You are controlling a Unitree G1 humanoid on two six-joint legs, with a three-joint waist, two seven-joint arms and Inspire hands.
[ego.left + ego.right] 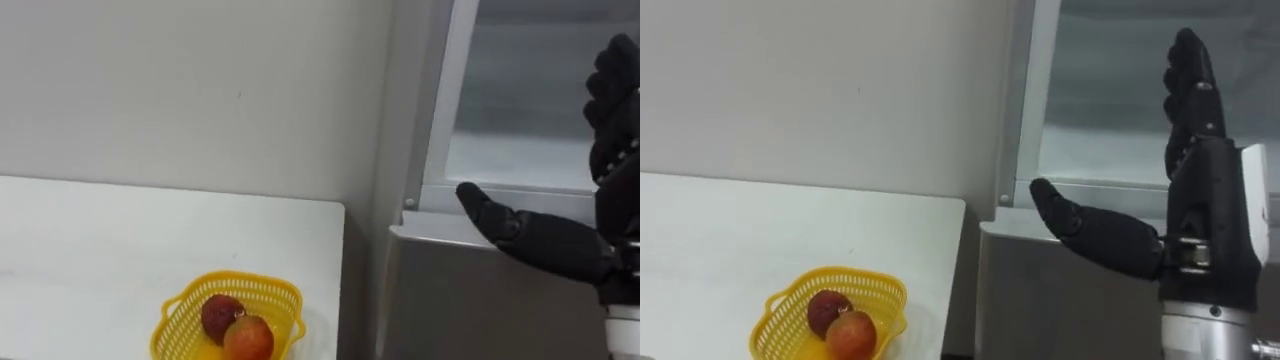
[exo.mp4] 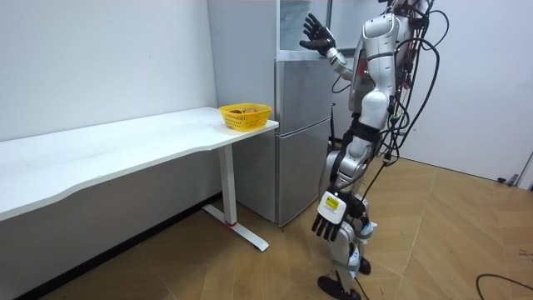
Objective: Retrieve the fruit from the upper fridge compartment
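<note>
The basket [image 1: 181,322] is yellow, its 2 fruits [image 1: 221,314] reddish, table [image 1: 110,240] white, fridge [image 1: 460,300] grey.

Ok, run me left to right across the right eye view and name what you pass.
white table → yellow basket of fruit on the table → fridge → right hand, raised in front of the fridge with its fingers straight

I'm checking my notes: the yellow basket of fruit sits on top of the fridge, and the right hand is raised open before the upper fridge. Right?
No. The room view shows the yellow basket of fruit on the white table, at its end beside the fridge, not on top of it. The right hand is raised open before the upper fridge.
</note>
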